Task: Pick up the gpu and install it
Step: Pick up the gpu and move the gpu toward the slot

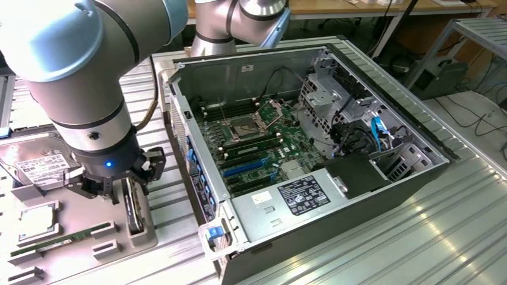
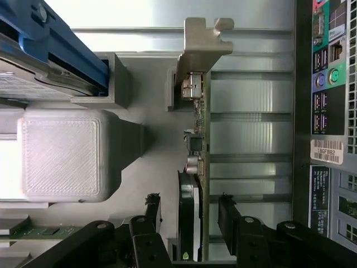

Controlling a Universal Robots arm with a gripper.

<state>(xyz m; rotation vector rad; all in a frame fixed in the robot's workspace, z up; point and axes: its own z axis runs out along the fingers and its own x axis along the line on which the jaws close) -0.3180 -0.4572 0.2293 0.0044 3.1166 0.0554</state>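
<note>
The gpu (image 1: 136,212) stands on edge in a grey holder (image 1: 146,234) at the exterior view's left, beside the open computer case (image 1: 412,127). In the wrist view the gpu (image 2: 199,125) is seen edge-on, a thin green board with a silver end bracket (image 2: 195,50) and a black fan (image 2: 188,218) on one face. My gripper (image 1: 123,189) is lowered over it. My gripper (image 2: 189,204) is open, one black finger on each side of the card, with a gap on both sides.
The case lies on its side with the green motherboard (image 1: 262,148) exposed. On the grey tray are a silver hard drive (image 1: 35,163), a processor chip (image 1: 35,219) and a long memory stick (image 1: 56,240). The case's rear port panel (image 2: 329,111) is close beside the holder.
</note>
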